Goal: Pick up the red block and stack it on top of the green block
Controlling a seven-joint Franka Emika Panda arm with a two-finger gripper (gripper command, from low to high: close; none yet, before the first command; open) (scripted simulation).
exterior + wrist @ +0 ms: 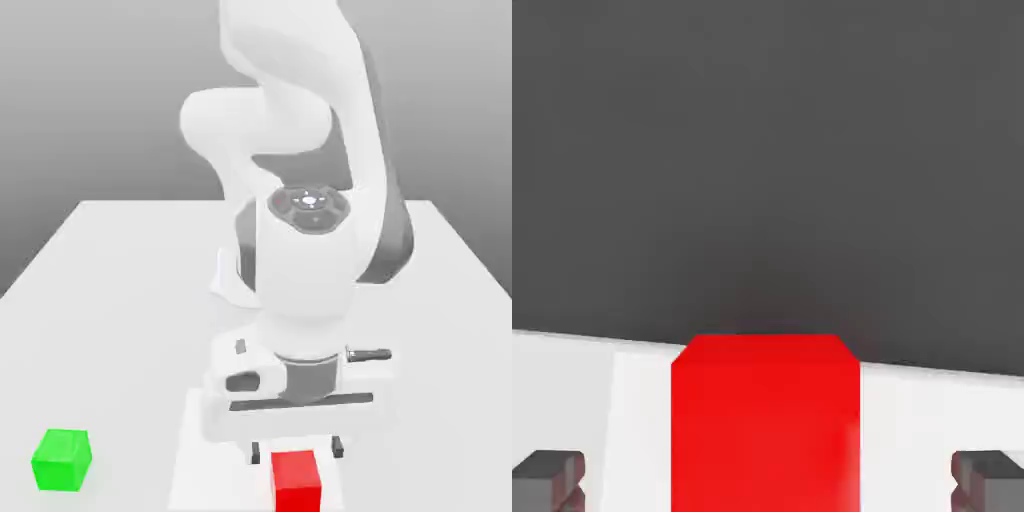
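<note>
Red block (296, 482): near edge of the white tabletop (110, 340), on a brighter white patch (205, 470). Fingers (297, 450) wide apart, above the block, nothing gripped. Green block (62, 460) on plain surface, toward the exterior view's left. Beyond the tabletop's far edge, grey background (100, 100), darker low, paler upward.

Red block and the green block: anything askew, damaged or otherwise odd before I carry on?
Nothing stands out. The red block looks intact and sits squarely between the open fingers of the gripper; the green block looks whole and level on the table.
</note>
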